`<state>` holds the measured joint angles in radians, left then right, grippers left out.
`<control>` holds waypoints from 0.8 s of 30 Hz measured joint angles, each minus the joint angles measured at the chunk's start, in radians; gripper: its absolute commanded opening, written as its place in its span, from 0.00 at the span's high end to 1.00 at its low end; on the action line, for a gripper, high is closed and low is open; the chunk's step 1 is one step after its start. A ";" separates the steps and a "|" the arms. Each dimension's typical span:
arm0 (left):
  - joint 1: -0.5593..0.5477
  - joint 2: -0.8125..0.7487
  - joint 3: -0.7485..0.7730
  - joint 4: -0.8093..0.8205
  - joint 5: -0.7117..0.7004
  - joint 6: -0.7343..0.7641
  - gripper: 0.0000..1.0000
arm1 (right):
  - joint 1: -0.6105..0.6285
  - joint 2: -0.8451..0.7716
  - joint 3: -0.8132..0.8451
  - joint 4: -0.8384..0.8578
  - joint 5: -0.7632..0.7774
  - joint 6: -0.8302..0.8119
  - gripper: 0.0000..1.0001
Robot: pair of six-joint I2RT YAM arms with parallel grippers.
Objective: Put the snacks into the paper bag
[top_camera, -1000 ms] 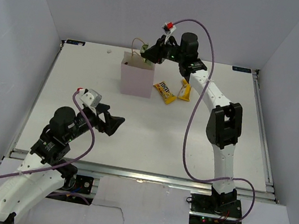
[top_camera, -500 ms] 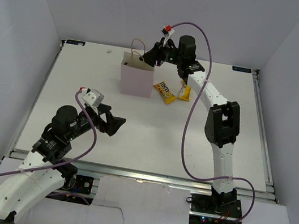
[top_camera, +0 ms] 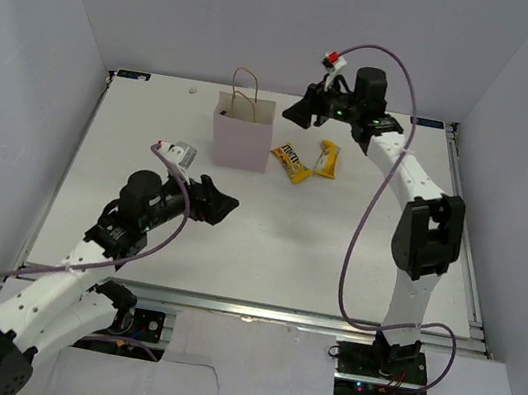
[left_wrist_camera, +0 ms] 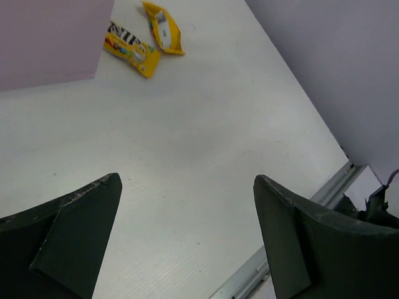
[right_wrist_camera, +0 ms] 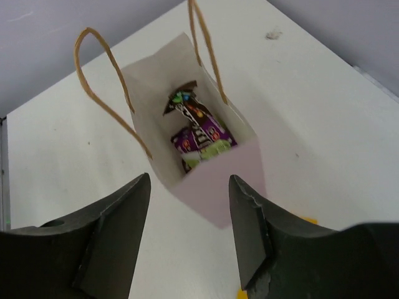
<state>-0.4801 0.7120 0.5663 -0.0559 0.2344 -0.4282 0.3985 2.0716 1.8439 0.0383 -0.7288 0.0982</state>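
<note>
Pulled back off the paper bag [top_camera: 241,138], the right end effector [top_camera: 296,116] gapes empty. The bag just ahead of it holds a purple packet [right_wrist_camera: 201,134] and a green packet [right_wrist_camera: 209,151]. Yellow packets [top_camera: 290,162] lie on the surface [top_camera: 266,244] below it. The left end effector [top_camera: 220,202] is open and has advanced.

A lab test booth: white table [top_camera: 287,242] boxed by plain walls [top_camera: 274,17].

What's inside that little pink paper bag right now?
Seen from above, the paper bag holds a dark purple packet with a green packet against its lower edge. Whatever lies under them, and the bag's floor, is covered, so more may be there.
</note>
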 measured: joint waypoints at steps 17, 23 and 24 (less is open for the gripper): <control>-0.351 1.061 0.671 -0.031 -0.629 -0.470 0.08 | -0.385 -1.088 -1.024 -0.397 0.135 -0.423 0.10; -0.351 1.376 0.965 -0.119 -0.795 -0.544 0.09 | -0.533 -1.217 -1.122 -0.414 -0.069 -0.529 0.09; -0.351 1.416 1.009 -0.132 -0.820 -0.551 0.10 | -0.550 -1.218 -1.128 -0.415 -0.086 -0.541 0.09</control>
<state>-0.8314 2.1284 1.5753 -0.1879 -0.5854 -0.9791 -0.1520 0.8539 0.7162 -0.3771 -0.8146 -0.4427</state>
